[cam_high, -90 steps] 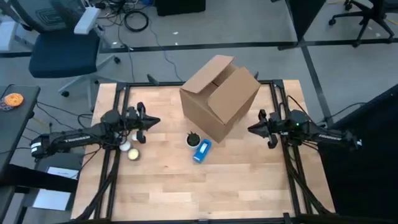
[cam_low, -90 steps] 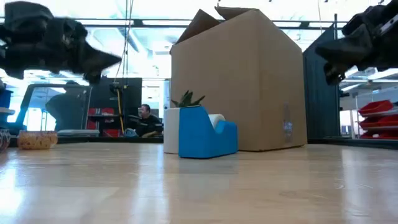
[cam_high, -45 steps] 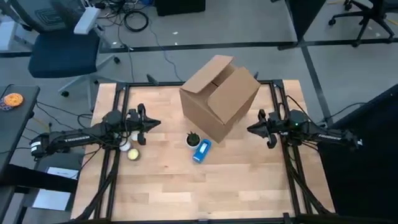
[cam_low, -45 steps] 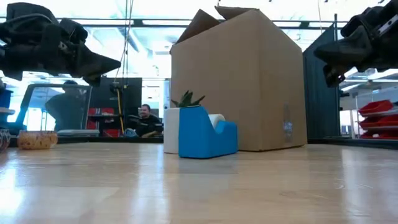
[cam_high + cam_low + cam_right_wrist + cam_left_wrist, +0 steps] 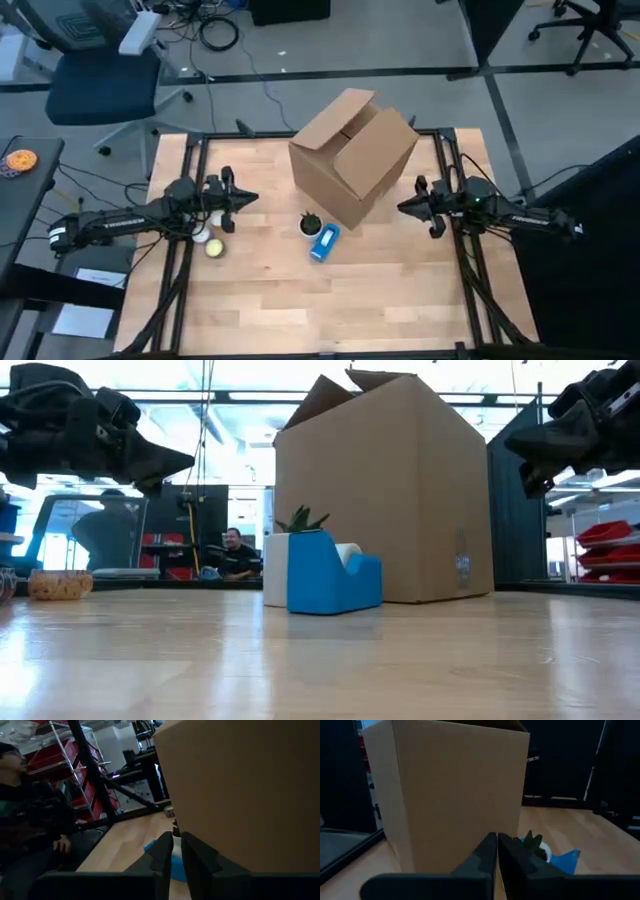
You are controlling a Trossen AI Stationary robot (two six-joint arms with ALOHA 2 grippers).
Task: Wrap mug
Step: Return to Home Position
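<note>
Left pincer [image 5: 250,196]: is hovering above the left side of the counter [image 5: 260,300], fingers clenched together on nothing, tips pointing toward the cardboard box [image 5: 352,155].
Right pincer [image 5: 403,208]: is hovering over the counter's right side, also clenched and empty, and is facing the box from the other side.
Cardboard box: is sitting at the far middle of the counter, turned at an angle, with one top flap sticking up. It is standing between the two pincers.
Mug: cannot tell where it is, as the box walls are hiding the inside in every view.
Potted plant [image 5: 311,223]: is standing in a white pot just in front of the box.
Blue tape dispenser [image 5: 324,243]: is lying just beside the plant, on its near side.
Tan round thing [image 5: 214,247]: is resting on the counter close under the left arm.
Room: a person [image 5: 232,550] is sitting well behind the counter, and an office chair [image 5: 100,85] is standing on the floor beyond the far left corner.
</note>
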